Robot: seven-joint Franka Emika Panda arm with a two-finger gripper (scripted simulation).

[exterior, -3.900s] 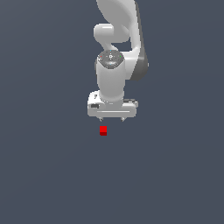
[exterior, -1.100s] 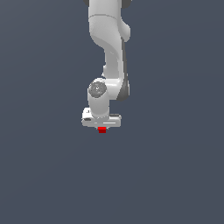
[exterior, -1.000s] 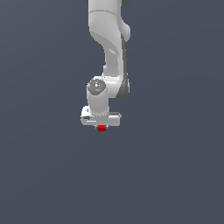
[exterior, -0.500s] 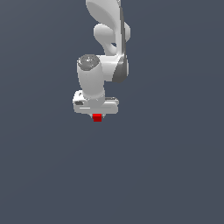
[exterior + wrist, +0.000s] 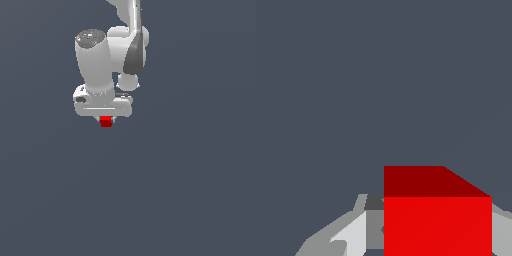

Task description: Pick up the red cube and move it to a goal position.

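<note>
The red cube [image 5: 105, 121] is a tiny bright-red block held just under the white gripper [image 5: 105, 120] in the exterior view. The gripper is shut on it, and the cube hangs clear of the grey floor. The white arm rises above it toward the top of the view. In the wrist view the red cube [image 5: 437, 220] fills the near part of the picture, bright red in front with a darker red side, and a grey fingertip [image 5: 353, 235] presses against it. The fingers are mostly hidden in the exterior view.
A plain dark grey floor [image 5: 190, 190] fills both views. No other object shows.
The gripper came down onto the cube, shut on it, and has lifted it up and toward the exterior view's left. The arm now looks closer to the camera.
</note>
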